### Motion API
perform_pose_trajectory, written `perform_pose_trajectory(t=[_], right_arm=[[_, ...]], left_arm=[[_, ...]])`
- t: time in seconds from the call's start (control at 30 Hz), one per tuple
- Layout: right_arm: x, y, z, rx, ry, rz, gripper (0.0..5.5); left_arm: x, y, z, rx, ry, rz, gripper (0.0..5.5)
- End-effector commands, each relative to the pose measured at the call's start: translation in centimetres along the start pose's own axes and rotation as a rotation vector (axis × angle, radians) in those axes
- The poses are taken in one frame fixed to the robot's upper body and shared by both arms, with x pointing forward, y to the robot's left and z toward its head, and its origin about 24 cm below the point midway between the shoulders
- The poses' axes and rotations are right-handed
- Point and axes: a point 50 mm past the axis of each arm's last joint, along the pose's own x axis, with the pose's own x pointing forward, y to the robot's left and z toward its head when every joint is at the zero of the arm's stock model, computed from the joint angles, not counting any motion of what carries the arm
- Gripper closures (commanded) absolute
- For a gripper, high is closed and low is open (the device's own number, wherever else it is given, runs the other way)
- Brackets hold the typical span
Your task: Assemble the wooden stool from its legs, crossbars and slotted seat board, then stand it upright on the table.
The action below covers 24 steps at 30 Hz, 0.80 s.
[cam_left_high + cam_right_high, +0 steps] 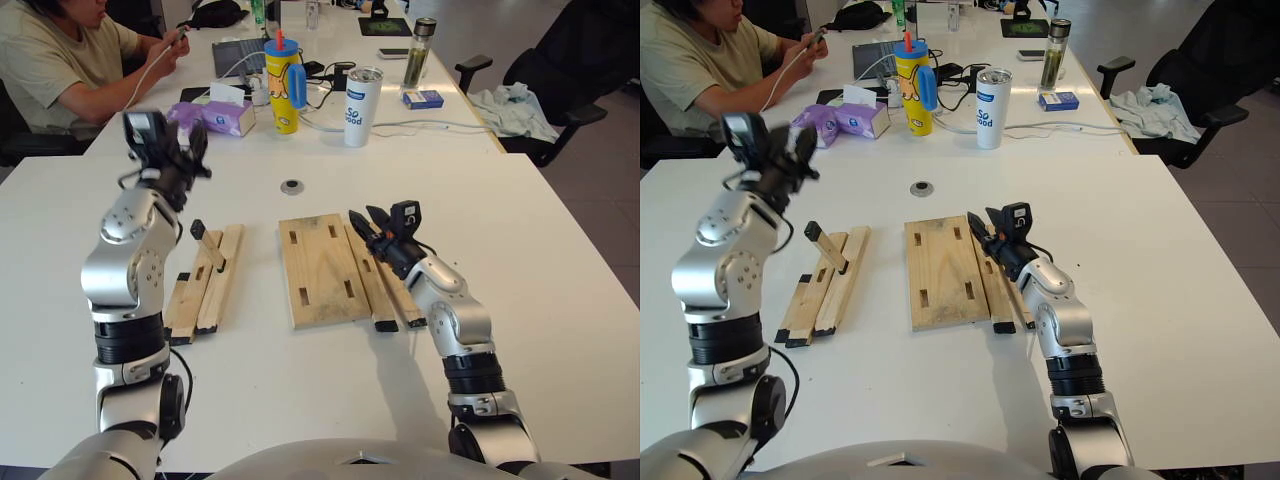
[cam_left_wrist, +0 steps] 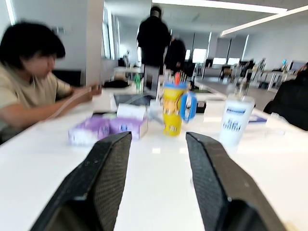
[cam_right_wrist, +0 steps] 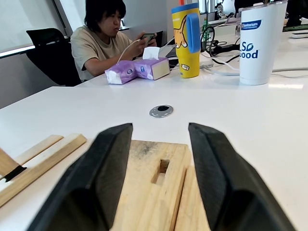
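Seat board: the slotted seat board [image 1: 318, 268] lies flat at the centre of the frame on the white bench [image 1: 560, 300], slots facing up.
Right slats: the right slats [image 1: 385, 292] lie flat against the board's right edge, just right of centre.
Left slats: the left slats [image 1: 205, 285] lie left of centre, well apart from the board. A short piece [image 1: 208, 245] with a dark tip tilts up over them.
Left gripper: the left gripper [image 2: 159, 137] is raised in the upper left of the frame, its fingers apart with nothing between them.
Right gripper: the right gripper [image 1: 362, 218] sits low over the far end of the right slats, beside the board's edge, spread and empty.
Handling: the wood looks stiff, light and sturdy. Its smooth faces may slip under a loose pinch.
Where to hold: probably across a slat's narrow sides near mid-length. The board looks too wide for that, so it would be pinched through its thickness at an edge.
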Motion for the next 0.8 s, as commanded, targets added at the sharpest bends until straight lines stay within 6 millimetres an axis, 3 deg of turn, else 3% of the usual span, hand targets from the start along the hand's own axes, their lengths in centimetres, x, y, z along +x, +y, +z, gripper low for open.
perform_pose_trajectory(t=[0.03, 0.1, 0.2, 0.3, 0.47, 0.63, 0.8], right_arm=[[0.4, 0.6, -0.2, -0.024, 0.015, 0.028, 3.35], [0.6, 0.6, -0.2, -0.047, 0.024, 0.033, 3.35], [0.7, 0.5, -0.1, -0.049, 0.02, 0.033, 3.35], [0.7, 0.6, -0.2, -0.048, 0.02, 0.033, 3.35], [0.7, 0.7, -0.2, -0.04, 0.017, 0.037, 3.35], [0.5, 0.4, -0.2, -0.035, 0.016, 0.021, 3.35], [0.6, 0.3, -0.1, -0.034, 0.009, 0.017, 3.35]], left_arm=[[-2.2, 0.4, -8.3, -0.054, 0.322, 0.044, 3.41], [-1.4, 0.1, -7.4, -0.055, 0.264, 0.037, 3.41], [0.7, -0.6, -3.6, -0.042, 0.112, 0.014, 3.41], [1.8, -0.9, -1.6, -0.012, 0.055, -0.002, 3.41], [0.8, -0.6, -2.1, 0.011, 0.056, 0.007, 3.41], [-0.6, -0.6, -1.4, 0.041, -0.001, 0.018, 3.41], [-1.1, -1.1, -2.8, 0.041, 0.052, 0.004, 3.41]])
